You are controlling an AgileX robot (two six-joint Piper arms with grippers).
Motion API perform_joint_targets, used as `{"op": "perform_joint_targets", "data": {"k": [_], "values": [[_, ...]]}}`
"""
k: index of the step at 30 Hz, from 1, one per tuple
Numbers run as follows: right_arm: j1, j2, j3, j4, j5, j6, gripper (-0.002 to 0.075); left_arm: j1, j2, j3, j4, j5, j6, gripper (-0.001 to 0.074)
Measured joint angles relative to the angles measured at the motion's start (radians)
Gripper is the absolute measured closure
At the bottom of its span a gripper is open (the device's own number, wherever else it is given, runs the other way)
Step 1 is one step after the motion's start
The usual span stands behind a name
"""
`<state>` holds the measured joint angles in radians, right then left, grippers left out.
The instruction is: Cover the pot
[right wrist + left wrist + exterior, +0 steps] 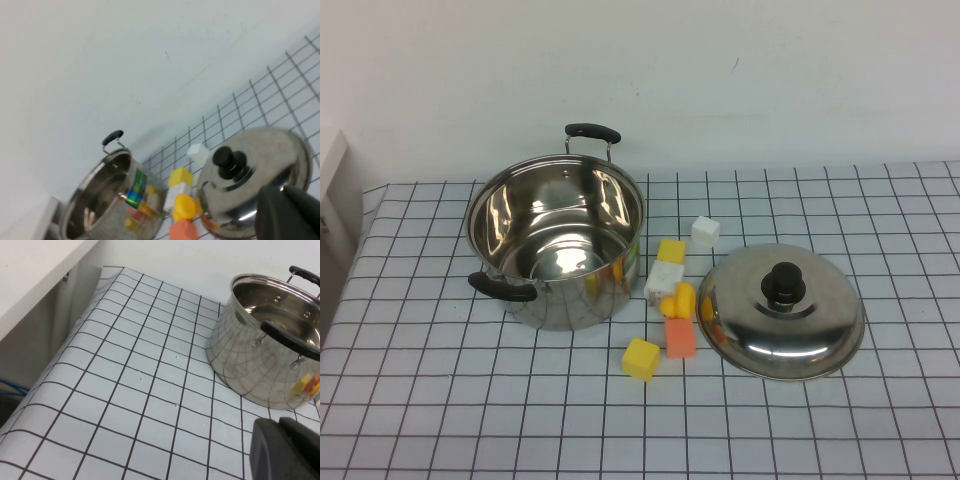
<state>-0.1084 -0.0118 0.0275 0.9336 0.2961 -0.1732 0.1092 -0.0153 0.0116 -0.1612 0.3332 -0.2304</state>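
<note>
Yellow plastic cube (641, 359) lay nearest, ahead of my uncovered shiny steel pot (558, 243).
Domed steel lid (781, 309) sat right of it; my left gripper (286, 449) and right gripper (288, 214) hovered, fingers closed.

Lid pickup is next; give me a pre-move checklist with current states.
1. Pot open and upright: ok.
2. Pot interior free of blocks: ok.
3. Lid knob-up on table, right of pot: ok.
4. Knob unobstructed: ok.
5. Blocks clustered between pot and lid, some against the lid's rim: not ok.
6. Right hand near lid, left hand near pot; finger states: both closed.
</note>
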Motion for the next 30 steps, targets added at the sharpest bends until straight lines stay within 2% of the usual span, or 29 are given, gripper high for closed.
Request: {"op": "perform_joint_targets", "data": {"k": [9,16,25,30], "values": [[0.000,0.000,-0.012,0.034,-0.088,-0.284,0.0728,0.000,0.000,0.000,0.000,0.000,0.000,0.0738],[0.000,0.018,-0.203,0.038,-0.046,-0.583,0.0728,0.000,0.000,0.000,0.000,0.000,0.000,0.0738],[0.000,0.366,-0.507,0.052,0.115,-0.809,0.0728,0.000,0.000,0.000,0.000,0.000,-0.004,0.0738],[0.034,0.623,-0.662,0.199,0.211,-0.965,0.0728,0.000,0.000,0.000,0.000,0.000,-0.004,0.0738]]}}
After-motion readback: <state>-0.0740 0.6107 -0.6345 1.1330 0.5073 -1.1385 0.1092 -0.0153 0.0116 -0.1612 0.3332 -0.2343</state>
